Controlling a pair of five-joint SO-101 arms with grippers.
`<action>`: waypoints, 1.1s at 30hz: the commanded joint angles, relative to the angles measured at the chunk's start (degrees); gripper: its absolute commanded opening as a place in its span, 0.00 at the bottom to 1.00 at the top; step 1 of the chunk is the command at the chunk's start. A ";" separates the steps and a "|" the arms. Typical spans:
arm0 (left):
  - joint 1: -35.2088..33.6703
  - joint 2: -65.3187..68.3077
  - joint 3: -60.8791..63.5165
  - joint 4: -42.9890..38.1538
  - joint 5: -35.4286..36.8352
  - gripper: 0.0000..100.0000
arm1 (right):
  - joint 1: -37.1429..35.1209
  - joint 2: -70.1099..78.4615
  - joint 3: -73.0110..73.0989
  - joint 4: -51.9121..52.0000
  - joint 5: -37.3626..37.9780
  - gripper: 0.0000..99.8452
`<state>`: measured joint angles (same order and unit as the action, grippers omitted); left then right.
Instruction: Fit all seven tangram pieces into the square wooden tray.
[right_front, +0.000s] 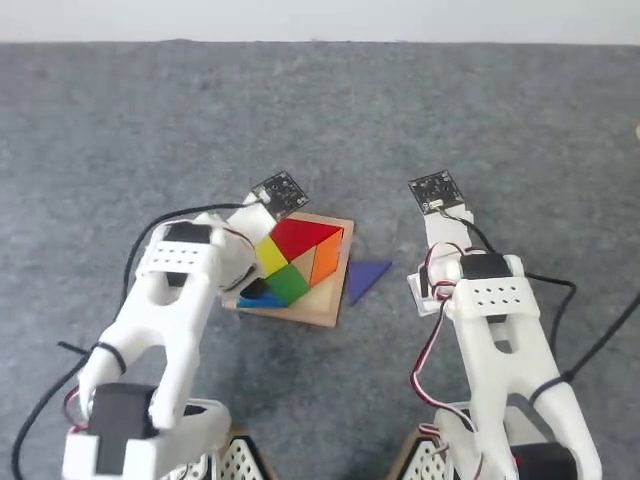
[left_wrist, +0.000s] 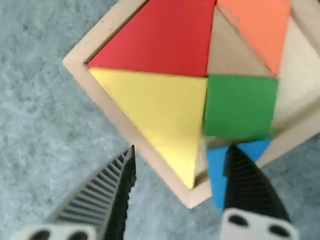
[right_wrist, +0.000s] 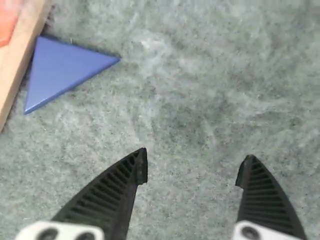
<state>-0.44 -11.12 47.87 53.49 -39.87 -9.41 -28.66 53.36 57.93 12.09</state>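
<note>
The square wooden tray (right_front: 332, 308) (left_wrist: 80, 70) lies between the arms and holds red (left_wrist: 160, 37), yellow (left_wrist: 155, 107), green (left_wrist: 240, 105) and orange (left_wrist: 260, 25) pieces, with bare wood patches among them. A light blue piece (left_wrist: 216, 167) (right_front: 262, 298) lies tilted over the tray's near-left rim. My left gripper (left_wrist: 180, 160) hangs open over that corner, one finger touching or just above the blue piece. A dark blue triangle (right_front: 366, 278) (right_wrist: 60, 70) rests on the carpet against the tray's right edge. My right gripper (right_wrist: 192, 167) is open above bare carpet beside it.
Grey carpet (right_front: 480, 130) covers the table. The left arm's body (right_front: 170, 300) hides the tray's left side in the high view. The right arm (right_front: 490, 320) stands to the right of the triangle.
</note>
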 joint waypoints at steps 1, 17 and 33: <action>-3.87 1.49 -2.86 2.90 -2.02 0.27 | -0.57 -2.15 -0.35 -0.57 -0.79 0.30; -4.22 -2.29 -4.97 -5.80 3.78 0.28 | -0.57 -2.15 -0.35 -0.48 -0.79 0.30; -5.01 -21.63 7.16 10.55 -3.34 0.28 | -0.57 -2.15 -0.35 -0.57 -0.79 0.30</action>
<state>-4.92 -28.79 51.30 64.31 -41.01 -9.41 -28.66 53.36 57.93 12.09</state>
